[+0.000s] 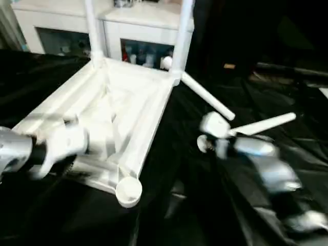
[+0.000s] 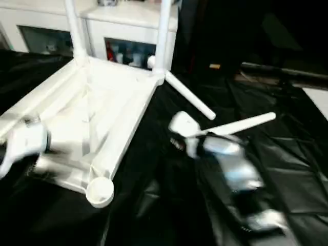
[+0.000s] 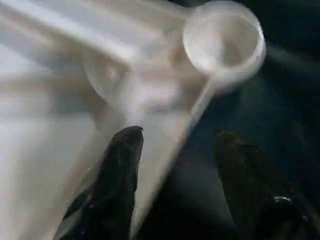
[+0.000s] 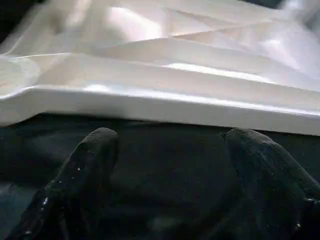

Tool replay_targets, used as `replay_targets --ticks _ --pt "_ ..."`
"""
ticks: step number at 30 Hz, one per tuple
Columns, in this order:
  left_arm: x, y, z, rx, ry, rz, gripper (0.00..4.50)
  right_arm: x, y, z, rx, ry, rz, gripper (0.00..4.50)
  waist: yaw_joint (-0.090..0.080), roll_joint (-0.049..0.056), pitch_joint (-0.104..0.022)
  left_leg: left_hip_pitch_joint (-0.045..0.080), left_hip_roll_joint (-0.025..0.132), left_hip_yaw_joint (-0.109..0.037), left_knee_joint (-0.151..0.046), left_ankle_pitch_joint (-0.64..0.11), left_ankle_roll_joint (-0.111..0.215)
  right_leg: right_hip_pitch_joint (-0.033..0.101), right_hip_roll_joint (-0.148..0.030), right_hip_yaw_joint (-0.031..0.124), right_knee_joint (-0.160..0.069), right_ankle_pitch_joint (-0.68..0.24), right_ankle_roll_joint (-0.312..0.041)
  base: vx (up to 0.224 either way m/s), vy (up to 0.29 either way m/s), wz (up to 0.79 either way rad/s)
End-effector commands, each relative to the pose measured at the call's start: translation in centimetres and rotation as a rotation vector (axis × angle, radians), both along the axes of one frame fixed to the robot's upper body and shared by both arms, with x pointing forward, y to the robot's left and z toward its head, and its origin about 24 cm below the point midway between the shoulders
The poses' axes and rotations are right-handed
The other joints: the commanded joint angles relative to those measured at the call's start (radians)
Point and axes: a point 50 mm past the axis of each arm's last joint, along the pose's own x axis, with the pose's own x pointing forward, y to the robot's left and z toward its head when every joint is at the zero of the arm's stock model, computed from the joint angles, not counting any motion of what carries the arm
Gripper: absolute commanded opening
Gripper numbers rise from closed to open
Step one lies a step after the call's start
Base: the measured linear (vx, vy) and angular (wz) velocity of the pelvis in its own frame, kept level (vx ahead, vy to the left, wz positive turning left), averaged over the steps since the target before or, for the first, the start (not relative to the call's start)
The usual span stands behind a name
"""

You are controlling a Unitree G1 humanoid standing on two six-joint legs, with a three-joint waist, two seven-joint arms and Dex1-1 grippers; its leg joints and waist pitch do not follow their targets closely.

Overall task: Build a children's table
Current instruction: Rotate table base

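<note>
Step in hand: fitting the legs; judged about half done.
Task thing, place: the white plastic rectangular tabletop lay upside down, ribbed underside up, on a crumpled black plastic sheet, in front of a white cabinet with glass doors.
Legs fitted: two white tapered tube legs stood upright in the two far corner sockets.
Legs loose: two more lay on the sheet on the robot's right. One white tube leg ran outward from beside the far right corner; the other white tube leg lay just beyond the right forearm.
Open socket: the round near corner socket was empty. The other near corner was hidden behind the left forearm.
Left claw: black fingers spread, gripping nothing; it hovered over the tabletop's rim, close to the empty socket.
Right claw: spread wide and empty, facing the tabletop's long rim, with dark sheet between the fingers.
Next move, judged: turn the right claw to a loose leg, close on its shaft, bring its end over the empty socket and press it in upright while the left claw steadies the rim.
Caution: the tabletop may slide on the slick sheet.
</note>
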Motion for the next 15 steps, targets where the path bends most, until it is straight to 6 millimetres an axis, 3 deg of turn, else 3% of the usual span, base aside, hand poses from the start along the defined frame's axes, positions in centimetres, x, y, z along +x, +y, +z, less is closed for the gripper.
replay_targets --ticks 1,3,7,10,15 --pt "0.4 0.0 -0.3 0.058 -0.014 -0.052 2.94 -0.9 -0.2 0.6 -0.008 0.018 0.082 3.75 0.005 0.038 -0.063 0.023 0.034 -0.012 -0.074 -0.296 -0.017 0.038 -0.073 0.057 -0.081 -0.248 -0.171 0.000 0.000 0.00" --pt "0.6 -0.2 -0.5 0.073 -0.022 -0.072 3.22 -1.4 -0.3 0.3 -0.030 0.030 0.109 3.75 0.008 0.041 -0.064 0.021 0.034 -0.013 -0.074 -0.295 -0.022 0.039 -0.075 0.057 -0.078 -0.241 -0.177 0.000 0.000 0.00" --pt "0.9 -0.7 -0.9 0.085 -0.049 -0.101 3.49 -2.2 -0.4 0.0 -0.049 0.048 0.131 3.75 0.012 0.038 -0.065 0.023 0.034 -0.013 -0.073 -0.312 -0.031 0.038 -0.079 0.056 -0.080 -0.268 -0.183 0.000 0.000 0.00" --pt "1.8 -1.2 -1.9 0.093 -0.097 -0.139 3.81 -2.9 -0.2 0.2 -0.057 0.067 0.151 3.75 0.014 0.038 -0.065 0.024 0.033 -0.013 -0.071 -0.301 -0.026 0.039 -0.077 0.057 -0.085 -0.281 -0.167 0.000 0.000 0.00" --pt "1.8 -1.0 -3.4 0.116 -0.025 -0.145 4.17 -3.6 0.1 0.0 -0.068 0.081 0.177 3.75 0.018 0.042 -0.070 0.022 0.033 -0.014 -0.071 -0.284 -0.026 0.041 -0.077 0.056 -0.080 -0.254 -0.163 0.000 0.000 0.00"
